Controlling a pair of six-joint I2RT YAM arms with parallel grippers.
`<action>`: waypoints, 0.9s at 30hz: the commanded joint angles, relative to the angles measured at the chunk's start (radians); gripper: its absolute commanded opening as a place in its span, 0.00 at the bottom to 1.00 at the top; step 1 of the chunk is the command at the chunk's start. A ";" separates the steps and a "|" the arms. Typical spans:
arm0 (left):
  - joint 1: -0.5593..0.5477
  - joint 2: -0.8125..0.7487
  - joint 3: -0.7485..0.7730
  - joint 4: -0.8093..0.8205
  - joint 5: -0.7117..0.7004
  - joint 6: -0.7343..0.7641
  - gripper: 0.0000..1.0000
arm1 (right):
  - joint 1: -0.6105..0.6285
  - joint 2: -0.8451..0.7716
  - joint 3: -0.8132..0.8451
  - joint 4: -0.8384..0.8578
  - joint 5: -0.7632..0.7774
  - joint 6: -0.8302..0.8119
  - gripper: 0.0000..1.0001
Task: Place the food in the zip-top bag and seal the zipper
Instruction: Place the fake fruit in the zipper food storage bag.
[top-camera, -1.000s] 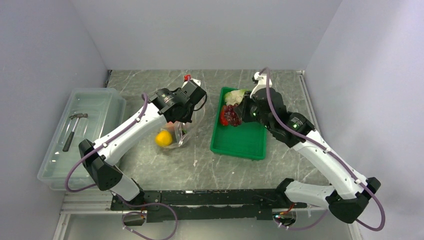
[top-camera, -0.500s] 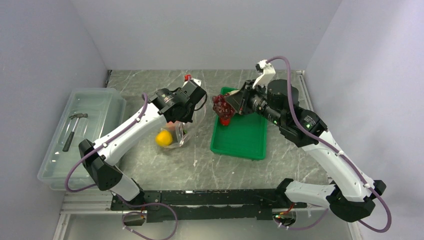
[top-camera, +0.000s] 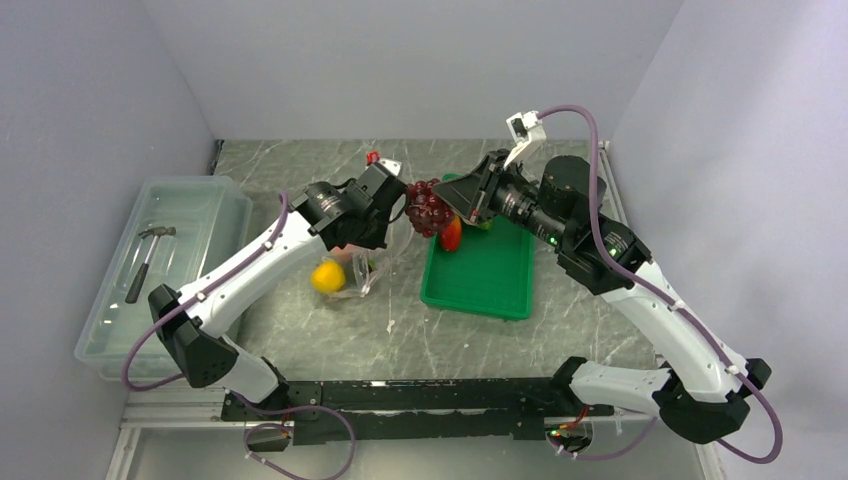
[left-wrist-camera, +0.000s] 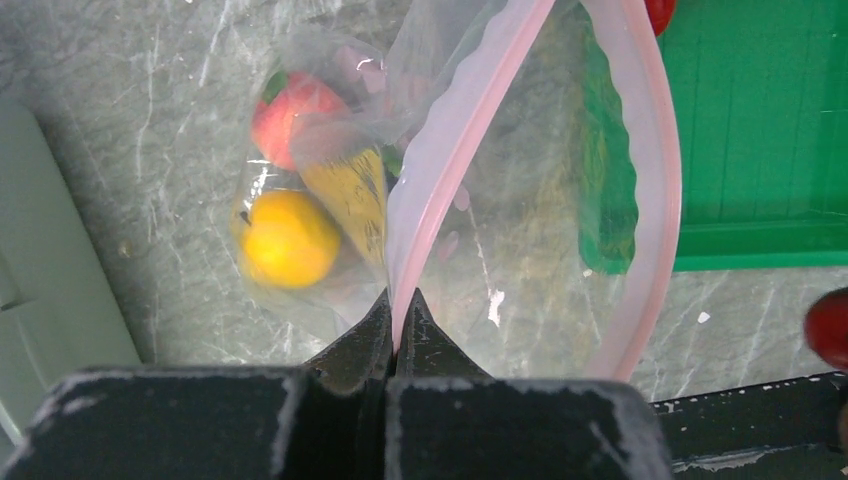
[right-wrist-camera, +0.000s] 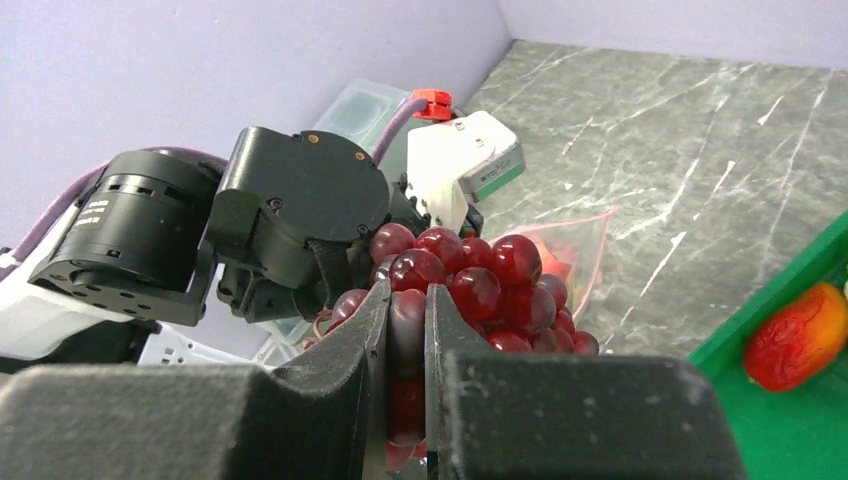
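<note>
The right gripper (right-wrist-camera: 405, 300) is clenched on the grapes (right-wrist-camera: 470, 285), carrying them in the air just right of the bag (left-wrist-camera: 520, 200); the left gripper (left-wrist-camera: 397, 310) pinches one lip of the pink strip (left-wrist-camera: 455, 150), holding the mouth up as an open loop; an orange fruit (left-wrist-camera: 290, 238) and a red piece (left-wrist-camera: 290, 105) lie in the bag's bottom, and a red pepper (right-wrist-camera: 797, 335) waits in the green tray (top-camera: 480, 275). To do this well, I judge the grapes should travel left until centred over the loop, then dip inside before release; the left arm should hold steady, since a tug could collapse the opening; the bunch looks wide, so snagging the far lip is the risk.
</note>
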 joint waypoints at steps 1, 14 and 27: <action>0.002 -0.059 -0.017 0.054 0.061 -0.032 0.00 | 0.005 -0.028 -0.018 0.156 -0.041 0.039 0.00; 0.011 -0.103 -0.018 0.063 0.117 -0.052 0.00 | 0.005 -0.030 -0.090 0.306 -0.088 0.089 0.00; 0.020 -0.136 -0.042 0.086 0.170 -0.067 0.00 | 0.005 -0.044 -0.092 0.357 -0.096 0.101 0.00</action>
